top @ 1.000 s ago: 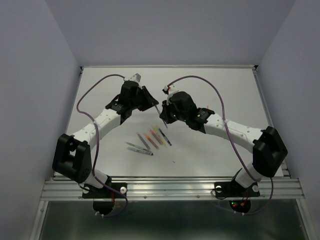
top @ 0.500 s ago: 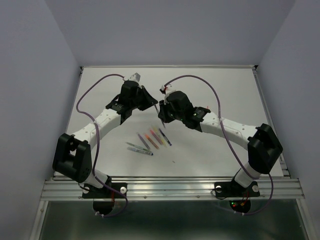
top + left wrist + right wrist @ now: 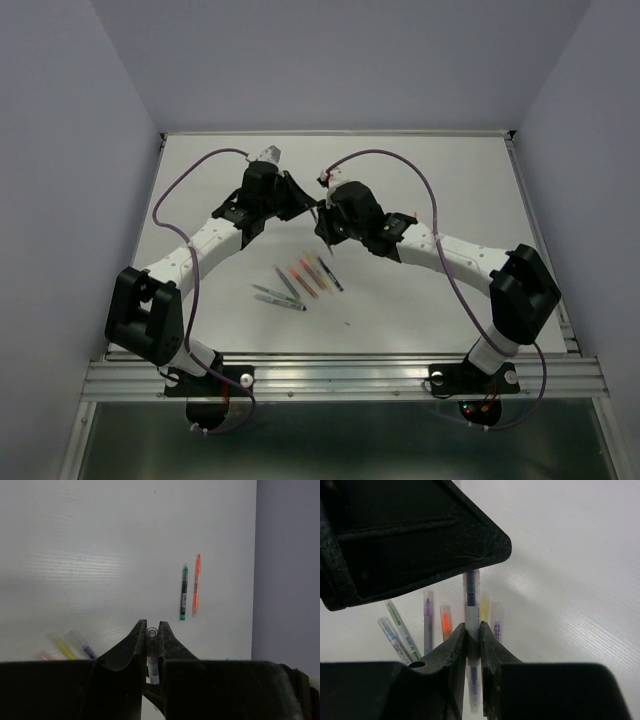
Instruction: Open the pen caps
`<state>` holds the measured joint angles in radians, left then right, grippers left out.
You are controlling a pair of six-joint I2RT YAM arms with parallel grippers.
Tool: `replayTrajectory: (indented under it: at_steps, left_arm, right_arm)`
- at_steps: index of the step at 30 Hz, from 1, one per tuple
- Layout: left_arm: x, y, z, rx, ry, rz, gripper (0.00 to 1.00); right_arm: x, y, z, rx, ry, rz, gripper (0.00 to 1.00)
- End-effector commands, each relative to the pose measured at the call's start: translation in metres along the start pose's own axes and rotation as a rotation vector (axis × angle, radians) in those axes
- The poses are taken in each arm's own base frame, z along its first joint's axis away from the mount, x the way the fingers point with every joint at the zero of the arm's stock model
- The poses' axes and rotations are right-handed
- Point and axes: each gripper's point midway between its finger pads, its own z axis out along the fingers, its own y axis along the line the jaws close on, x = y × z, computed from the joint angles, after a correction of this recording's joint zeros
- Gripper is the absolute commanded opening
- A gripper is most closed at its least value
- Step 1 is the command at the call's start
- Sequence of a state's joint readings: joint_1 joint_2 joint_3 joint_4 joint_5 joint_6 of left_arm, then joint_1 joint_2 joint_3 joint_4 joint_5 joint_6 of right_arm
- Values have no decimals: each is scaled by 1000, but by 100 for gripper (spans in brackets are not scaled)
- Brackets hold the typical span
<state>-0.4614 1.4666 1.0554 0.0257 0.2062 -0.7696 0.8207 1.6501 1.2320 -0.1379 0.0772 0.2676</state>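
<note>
In the overhead view the two arms reach in from lower left and lower right, and their heads meet just above the middle of the frame over the white table [image 3: 450,180]. The left gripper [image 3: 313,211] and the right gripper [image 3: 321,224] are nose to nose there, sharing one held pen [image 3: 318,218] that shows only as a thin sliver between them.

In the left wrist view, low in the centre of the frame, the left jaws are pressed together on one end of that pen, whose clear tip pokes out just past the fingertips. In the right wrist view, the right jaws are likewise pinching its barrel at bottom centre. From there the pen runs straight up the frame, translucent with a dark blue core, and goes under the black bulk of the other gripper at upper left (whether the cap is seated or already parted I cannot tell).

The loose pens [image 3: 300,280] lie side by side on the table below the grippers, centre-left in the overhead frame, well apart from both jaws. The left wrist view shows a green pen [image 3: 184,592] and an orange pen [image 3: 196,585] lying parallel, just beside each other, right of centre.
</note>
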Motion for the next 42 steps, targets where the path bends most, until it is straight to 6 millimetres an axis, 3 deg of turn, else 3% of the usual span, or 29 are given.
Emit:
replayTrajectory:
  at_steps: [1, 4, 7, 8, 9, 10, 12, 13, 16, 18, 21, 23, 25, 28, 33, 42]
  left_arm:
    - [-30, -22, -7, 29, -103, 35, 0]
    - [-59, -21, -4, 9, -157, 53, 0]
    - [-110, -7, -6, -33, -262, 29, 0]
    - [-133, 7, -10, -68, -313, 18, 0]
    - [-138, 4, -9, -64, -322, 35, 0]
    - [-161, 14, -13, -92, -366, 28, 0]
    - [-181, 24, -18, -118, -402, 31, 0]
    - [-194, 35, -21, -138, -424, 23, 0]
    - [-205, 52, -25, -166, -425, 14, 0]
    - [-199, 63, -27, -193, -402, 6, 0]
    - [-175, 91, -26, -269, -362, -17, 0]
    - [-146, 124, -26, -373, -306, -47, 0]
    - [-124, 152, -29, -464, -268, -64, 0]
    - [-96, 180, -32, -551, -219, -88, 0]
    - [-69, 210, -34, -641, -176, -105, 0]
    - [-59, 226, -19, -674, -139, -134, 0]
  right_arm:
    - [-24, 13, -6, -54, -73, -30, 1]
    - [-6, 15, -13, -87, -40, -33, 1]
    - [26, 15, -23, -126, 21, -8, 1]
    - [49, 17, -25, -161, 53, 17, 1]
    - [58, 19, -29, -184, 62, 28, 1]
    - [56, 22, -35, -207, 31, 46, 1]
    - [69, 23, -40, -230, 38, 79, 1]
    - [86, 18, -42, -219, 64, 89, 1]
    - [82, 8, -53, -177, 8, 99, 1]
    - [79, -2, -53, -123, -11, 108, 1]
    - [72, -31, -45, 45, -19, 114, 1]
    - [62, -61, -40, 175, -29, 148, 1]
    - [68, -81, -31, 241, 7, 170, 1]
    - [62, -118, -22, 326, 5, 246, 1]
    - [54, -173, -13, 511, -7, 254, 7]
    - [61, -205, 7, 589, 39, 237, 12]
